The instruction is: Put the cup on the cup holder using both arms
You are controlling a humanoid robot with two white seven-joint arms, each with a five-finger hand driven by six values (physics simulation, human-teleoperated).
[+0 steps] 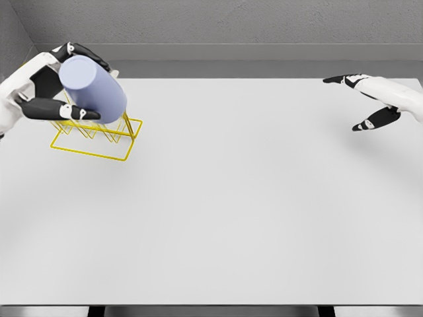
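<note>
A pale blue cup point(92, 89) is tilted over the yellow wire cup holder point(99, 135) at the table's far left, its closed base facing me. My left hand point(49, 86) is wrapped around the cup, one finger point(89, 56) over its top and another finger point(56, 109) under it. The cup's lower end sits among the holder's upright wires; whether it rests on them cannot be told. My right hand point(370, 99) hovers at the far right of the table, fingers spread, holding nothing.
The white table point(231, 198) fills the view, with its front edge near the bottom. A grey wall runs behind the table's back edge.
</note>
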